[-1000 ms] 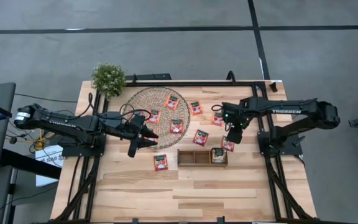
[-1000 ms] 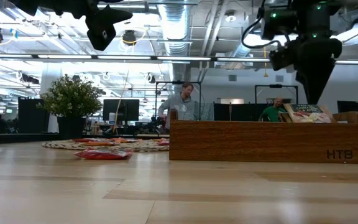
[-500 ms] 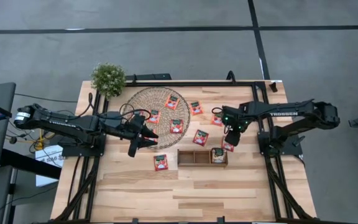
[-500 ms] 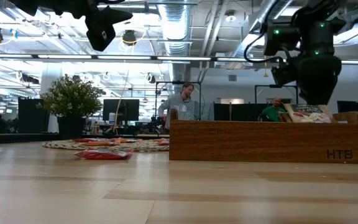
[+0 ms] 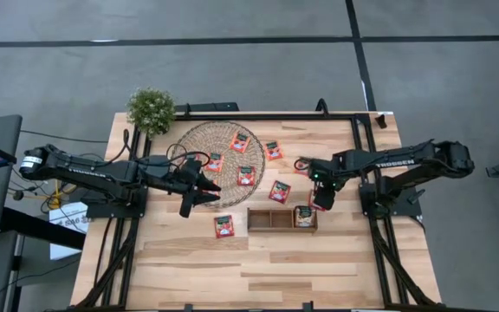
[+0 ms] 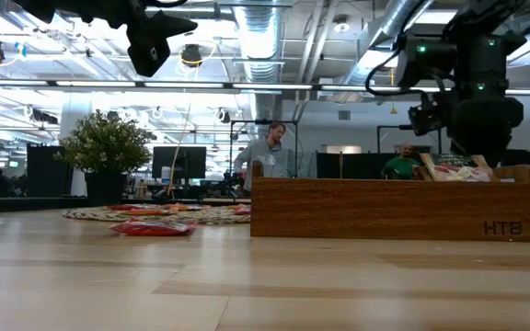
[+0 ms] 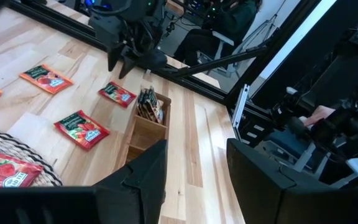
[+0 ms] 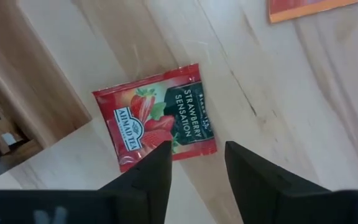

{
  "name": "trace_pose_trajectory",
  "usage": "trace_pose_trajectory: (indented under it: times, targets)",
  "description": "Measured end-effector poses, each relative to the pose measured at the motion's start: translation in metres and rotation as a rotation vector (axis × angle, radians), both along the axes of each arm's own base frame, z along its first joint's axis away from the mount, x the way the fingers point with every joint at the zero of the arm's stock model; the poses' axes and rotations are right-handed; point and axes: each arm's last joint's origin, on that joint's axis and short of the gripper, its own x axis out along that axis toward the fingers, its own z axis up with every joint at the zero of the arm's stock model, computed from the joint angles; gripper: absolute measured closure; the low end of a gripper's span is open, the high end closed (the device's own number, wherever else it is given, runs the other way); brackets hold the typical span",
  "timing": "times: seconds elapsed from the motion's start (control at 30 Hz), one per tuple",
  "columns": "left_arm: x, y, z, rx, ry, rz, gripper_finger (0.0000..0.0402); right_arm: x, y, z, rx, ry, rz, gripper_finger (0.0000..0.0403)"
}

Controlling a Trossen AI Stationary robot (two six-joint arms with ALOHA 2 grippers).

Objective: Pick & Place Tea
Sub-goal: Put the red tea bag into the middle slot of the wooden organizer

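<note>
While our right hand [image 8: 194, 165] hangs low over a red tea sachet [image 8: 155, 115] lying flat on the bench [image 5: 258, 269] just beside the wooden tray [image 5: 271, 219], its fingers stand apart on either side and touch nothing. Our left hand [image 5: 204, 191] waits open above the bench at the edge of the round woven mat [image 5: 199, 139]. Other sachets lie on the mat and the bench, and some stand in the tray's end compartment
</note>
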Motion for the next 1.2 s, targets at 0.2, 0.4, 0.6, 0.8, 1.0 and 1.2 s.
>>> trace_pose_trajectory:
  times: [0.2,0.4,0.6,0.8,1.0,1.2]
  targets:
    - [0.0,0.0,0.0,0.001,0.0,0.011,0.0243,0.001,0.005,0.0,0.003,0.001,0.0,0.0265]
    - [0.0,0.0,0.0,0.0,0.0,0.011,0.0243,0.001,0.006,0.0,0.009,0.002,-0.044,0.0254]
    - [0.0,0.0,0.0,0.0,0.0,0.011,0.0243,0.003,0.006,-0.001,0.009,-0.004,-0.098,0.0246]
    - [0.0,0.0,0.0,-0.001,-0.001,0.011,0.0243,0.011,0.005,-0.022,0.01,0.097,-0.106,0.0241]
    - [0.0,0.0,0.0,-0.024,0.003,0.015,0.0243,0.019,0.002,-0.044,-0.008,0.198,-0.095,0.0237]
    - [0.0,0.0,0.0,-0.026,0.003,0.016,0.0243,0.021,0.003,-0.049,0.008,0.215,-0.082,0.0246]
